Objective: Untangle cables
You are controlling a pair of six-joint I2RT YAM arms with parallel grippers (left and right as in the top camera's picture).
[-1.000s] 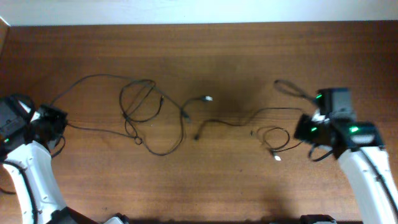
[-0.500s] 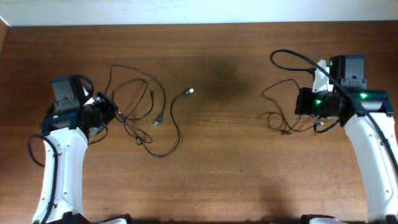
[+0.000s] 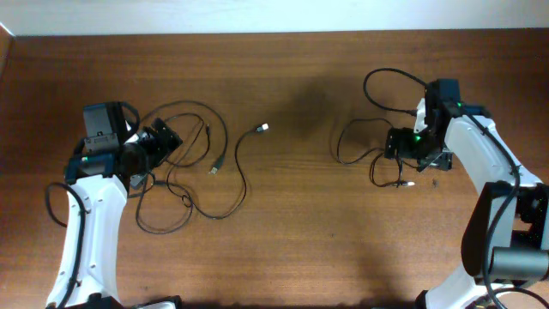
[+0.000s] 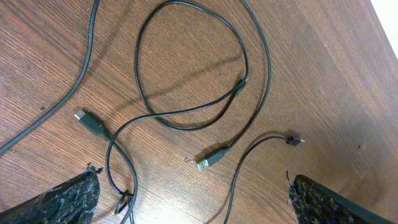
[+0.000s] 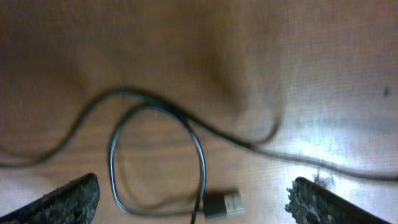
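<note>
Left side, nearest first. Finds the left gripper (image 4: 196, 199) released, jaws spread wide, clamping nothing. Notes just ahead of it a black plug (image 4: 91, 122) and a silver-ended plug (image 4: 211, 162), both flat on the table (image 4: 323, 74). Records farther out the cables (image 4: 137, 68) lying in broad slack loops with strands overlapping; sees no tight knot there. Marks farthest, in the overhead view, a white-tipped plug (image 3: 262, 127) lying free toward the table's middle.

Right side. Finds the right gripper (image 5: 193, 199) likewise released, holding nothing. Notes directly ahead a small coil (image 5: 112, 162) ending in a silver plug (image 5: 227, 204); cannot make out more through the blur. Places this group well apart from the left one.

Judges the cables light, limp and smooth-skinned, likely to slide on the wood and drag neighbours along if pulled. Recommends taking hold on a plug body or on the cord just behind it, where thicker and stiffer, and away from any crossing.
</note>
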